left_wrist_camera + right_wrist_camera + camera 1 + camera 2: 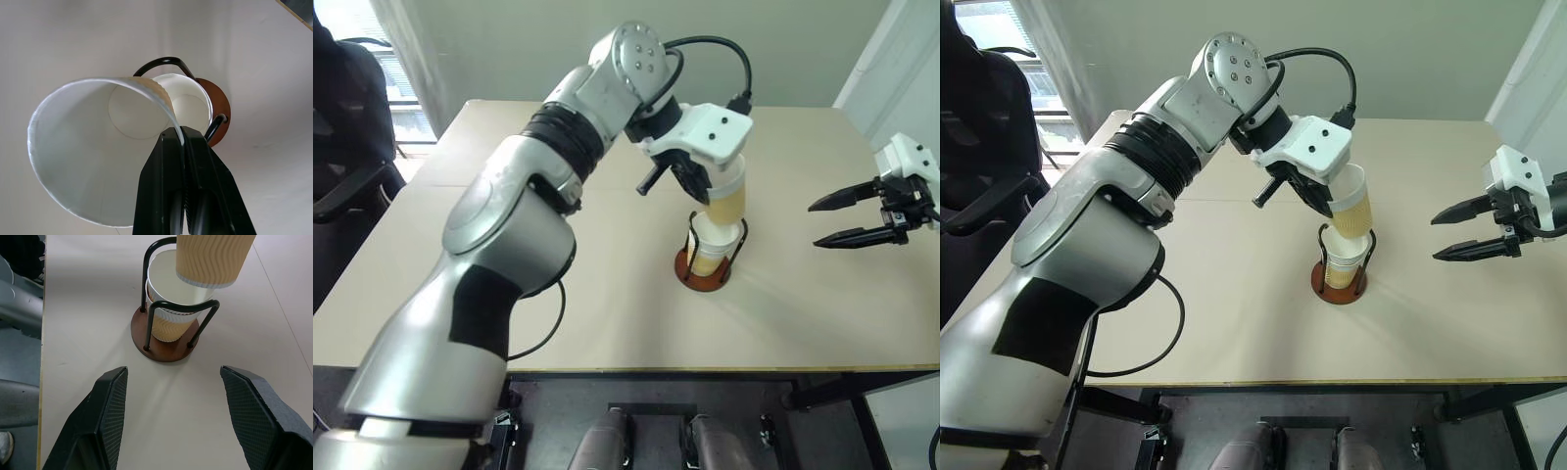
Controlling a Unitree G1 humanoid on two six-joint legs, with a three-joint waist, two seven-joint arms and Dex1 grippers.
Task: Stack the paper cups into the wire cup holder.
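My left gripper [183,147] pinches shut on the thin rim of a paper cup [1351,208], light and easily crushed, tilted just above the cup nested [171,298] in the wire cup holder [164,345]; my right gripper [830,222] waits open, well apart.

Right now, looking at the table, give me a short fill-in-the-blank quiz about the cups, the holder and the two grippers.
1. The left gripper has its fingers shut on the rim of a ____.
2. That held cup hangs above another cup that sits inside the ____.
3. The right gripper has its fingers ____ and holds nothing.
4. The holder has a round ____ base.

Missing words: cup; holder; open; reddish-brown
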